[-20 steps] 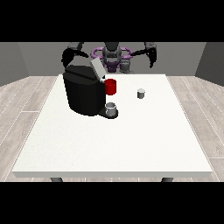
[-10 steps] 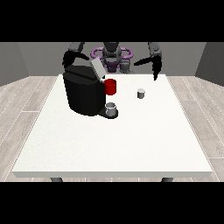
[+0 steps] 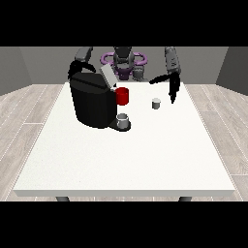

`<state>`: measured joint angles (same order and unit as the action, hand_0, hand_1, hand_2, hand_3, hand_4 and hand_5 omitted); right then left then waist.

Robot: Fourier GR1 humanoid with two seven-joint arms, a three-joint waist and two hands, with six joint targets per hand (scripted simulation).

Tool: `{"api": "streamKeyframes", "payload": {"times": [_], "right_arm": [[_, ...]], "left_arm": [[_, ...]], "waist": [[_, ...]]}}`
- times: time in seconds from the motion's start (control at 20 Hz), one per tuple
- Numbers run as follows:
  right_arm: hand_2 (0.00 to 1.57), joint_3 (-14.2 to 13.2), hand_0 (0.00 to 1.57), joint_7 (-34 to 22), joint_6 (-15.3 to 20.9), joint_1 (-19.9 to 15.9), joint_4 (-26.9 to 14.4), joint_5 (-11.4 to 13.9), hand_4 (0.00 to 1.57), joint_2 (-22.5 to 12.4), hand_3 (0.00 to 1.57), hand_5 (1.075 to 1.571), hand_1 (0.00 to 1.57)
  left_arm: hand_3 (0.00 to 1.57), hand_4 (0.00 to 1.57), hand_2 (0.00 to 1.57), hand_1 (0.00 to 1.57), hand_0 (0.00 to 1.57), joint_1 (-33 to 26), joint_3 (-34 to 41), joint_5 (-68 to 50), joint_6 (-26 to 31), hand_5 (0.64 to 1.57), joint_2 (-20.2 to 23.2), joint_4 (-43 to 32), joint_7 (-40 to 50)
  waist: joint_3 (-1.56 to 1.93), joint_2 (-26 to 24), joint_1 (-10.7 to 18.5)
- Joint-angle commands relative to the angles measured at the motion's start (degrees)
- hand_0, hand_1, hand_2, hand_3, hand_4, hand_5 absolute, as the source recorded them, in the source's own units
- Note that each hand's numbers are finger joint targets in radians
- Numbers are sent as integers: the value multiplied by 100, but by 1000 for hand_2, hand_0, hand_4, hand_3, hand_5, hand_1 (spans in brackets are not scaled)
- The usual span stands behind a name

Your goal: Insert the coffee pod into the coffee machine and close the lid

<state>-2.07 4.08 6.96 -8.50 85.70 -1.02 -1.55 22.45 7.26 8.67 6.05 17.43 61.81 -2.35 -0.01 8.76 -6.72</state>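
A small grey coffee pod (image 3: 156,103) stands on the white table (image 3: 131,155), right of the black coffee machine (image 3: 94,101). The machine's grey lid (image 3: 108,77) is tilted up, with a red part (image 3: 122,96) at its front and a grey cup (image 3: 123,119) on its base. The hand at the view's right (image 3: 171,86) hangs just right of and above the pod, fingers pointing down and spread, touching nothing. The hand at the view's left (image 3: 74,69) sits behind the machine's top left corner, partly hidden.
The robot's torso with purple rings (image 3: 124,60) stands behind the table's far edge. Grey wooden floor surrounds the table. The near half of the table holds no objects.
The hand at the view's right has come down towards the pod. The other hand and the machine have stayed put.
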Motion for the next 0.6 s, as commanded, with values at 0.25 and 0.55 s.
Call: {"api": "streamKeyframes", "payload": {"times": [0.25,0.55], "right_arm": [[0,41,0,-90,193,-348,-385,253,423,-18,0,1571,0],[0,14,0,196,274,-307,-793,351,356,17,0,1571,0]], "left_arm": [[0,0,198,0,0,611,-197,616,-126,1571,22,-1007,-110],[349,0,718,647,647,692,-182,890,-185,1571,83,-1481,-186]], "waist": [[0,170,-84],[1,37,88]]}}
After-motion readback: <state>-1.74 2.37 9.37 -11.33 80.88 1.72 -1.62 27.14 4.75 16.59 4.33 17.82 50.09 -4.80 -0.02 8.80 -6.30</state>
